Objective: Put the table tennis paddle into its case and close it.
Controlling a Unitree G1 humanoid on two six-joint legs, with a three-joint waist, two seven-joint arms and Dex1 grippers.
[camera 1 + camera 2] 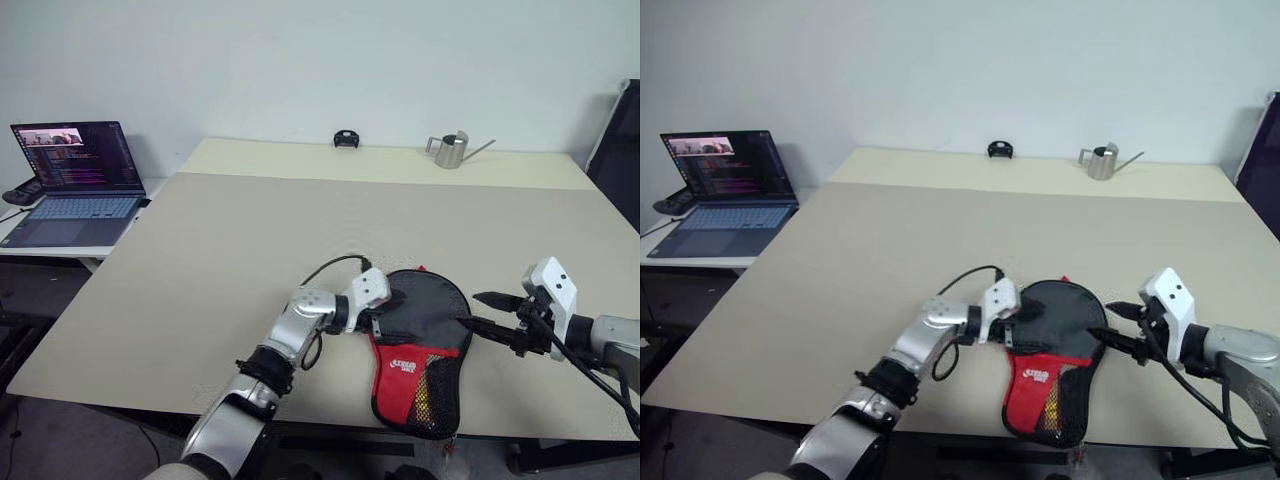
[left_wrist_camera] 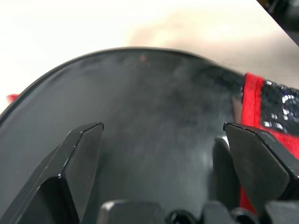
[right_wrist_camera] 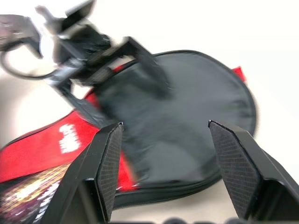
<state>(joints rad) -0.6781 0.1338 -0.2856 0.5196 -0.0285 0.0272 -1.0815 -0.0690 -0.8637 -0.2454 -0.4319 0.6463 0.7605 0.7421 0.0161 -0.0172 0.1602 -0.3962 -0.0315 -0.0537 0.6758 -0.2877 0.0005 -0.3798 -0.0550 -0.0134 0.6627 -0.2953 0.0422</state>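
Case (image 1: 425, 345) between both open jaws.

Bright even indoor light, soft shadows, both wrist views motion-blurred

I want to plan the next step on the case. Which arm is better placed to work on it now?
Probably the left. The left gripper is open right over the case, its fingers above the black upper part. The right gripper, also open, hangs right at the case edge.
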